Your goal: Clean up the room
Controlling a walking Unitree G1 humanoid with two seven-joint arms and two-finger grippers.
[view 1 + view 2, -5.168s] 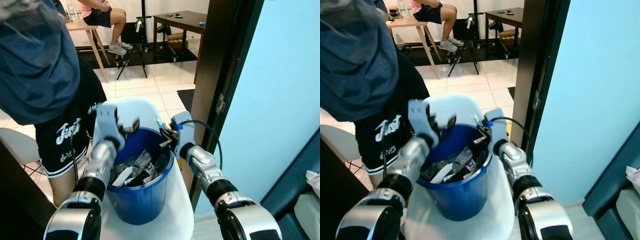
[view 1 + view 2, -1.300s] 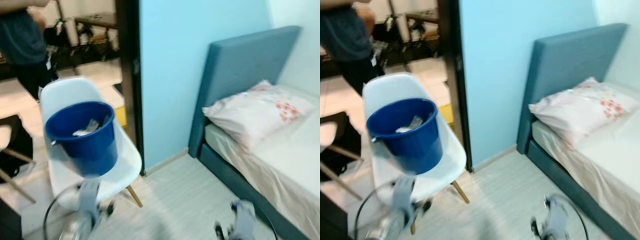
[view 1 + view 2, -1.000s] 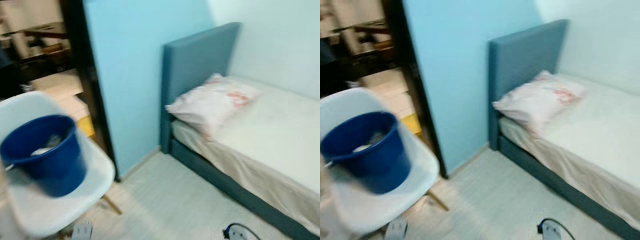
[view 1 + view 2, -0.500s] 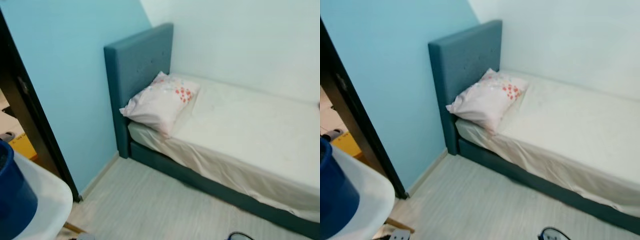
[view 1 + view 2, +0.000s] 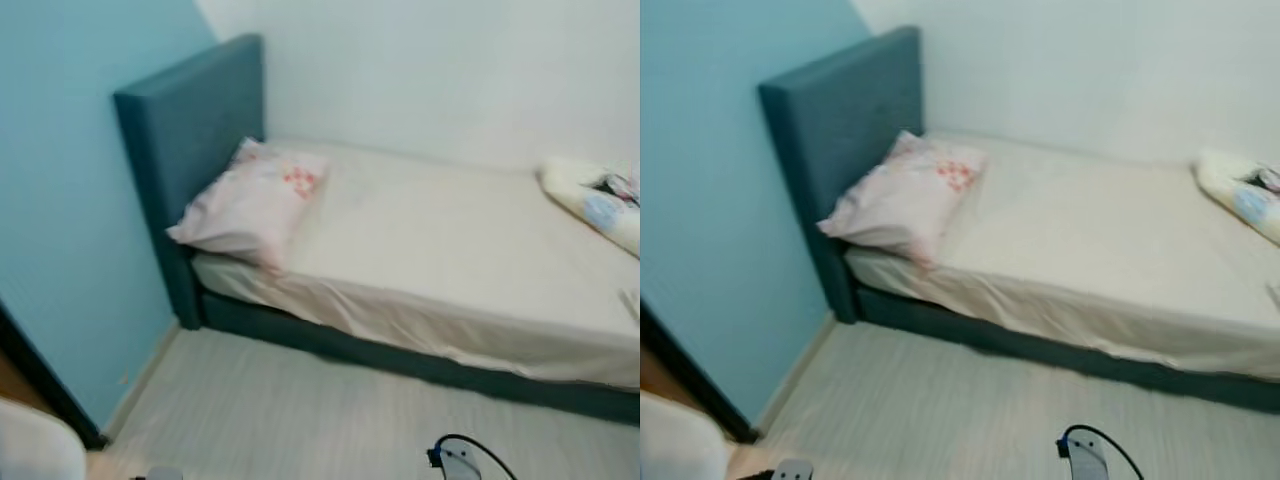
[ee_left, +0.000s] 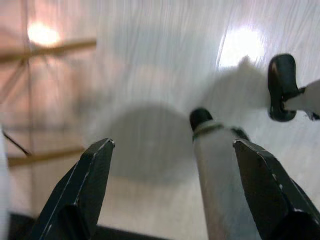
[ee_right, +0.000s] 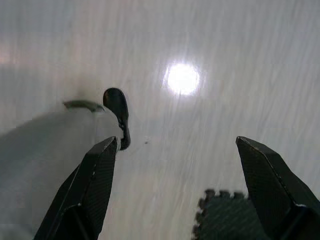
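A bed [image 5: 450, 235] with a pale sheet and a teal headboard [image 5: 185, 130] stands against the white wall. A white pillow with red flowers [image 5: 250, 200] lies at its head. A crumpled white and blue bundle [image 5: 600, 205] lies at the far right end of the mattress. Both arms hang low. My left gripper [image 6: 172, 145] is open above the pale floor with nothing between its fingers. My right gripper [image 7: 177, 141] is open too, over bare floor.
Pale wood-look floor [image 5: 300, 410] runs in front of the bed. A corner of the white chair [image 5: 35, 450] shows at the bottom left, beside the blue wall [image 5: 60, 250]. Its wooden legs [image 6: 50, 47] appear in the left wrist view. A dark mat [image 7: 225, 217] lies under my right gripper.
The camera has swung right: the blue bucket, chair and doorway slid out to the left and the bed now sits in the middle. Both grippers left the bucket's rim and hang down.
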